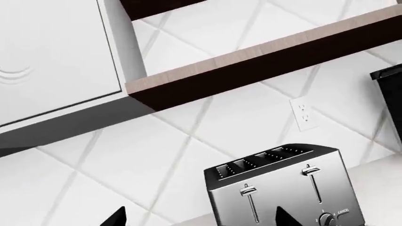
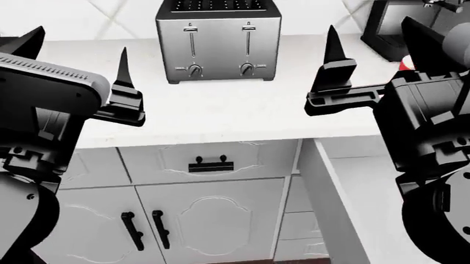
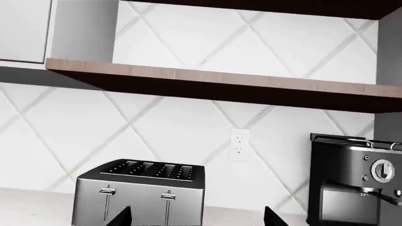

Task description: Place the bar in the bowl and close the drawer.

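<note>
Head cam, L→R, all ref'd to the toaster, which sits on the white countertop against the tiled wall.

- left gripper: left of the toaster, raised over the counter's front edge. Fingers wide apart, tips up, nothing between them.
- Below the toaster: small closed drawer front w/ black handle. Under that are two cabinet doors w/ black handles, both closed.
- right gripper: right of the toaster, about level w/ the left one. Fingers also spread, tips up, holding nothing.
- drawer: below and right of the toaster, pulled out toward the cam. White side wall and pale grey inside show. Front and handle are out of frame, and the contents are hidden behind the right arm.
- bowl: only a red sliver shows, right of the toaster, behind the right gripper and by the coffee machine's base. ID not certain.
- coffee machine: black, far right of the toaster on the same counter.
- bar: can't tell where it is, not made out in any view.

L wrist cam: 4-slot toaster front w/ two levers, wall outlet above it, wood shelf higher up, white upper cabinet beside the shelf. Both fingertips at frame edge, well apart.

R wrist cam: same toaster, w/ the outlet between it and the coffee machine and the shelf overhead. Fingertips apart.
</note>
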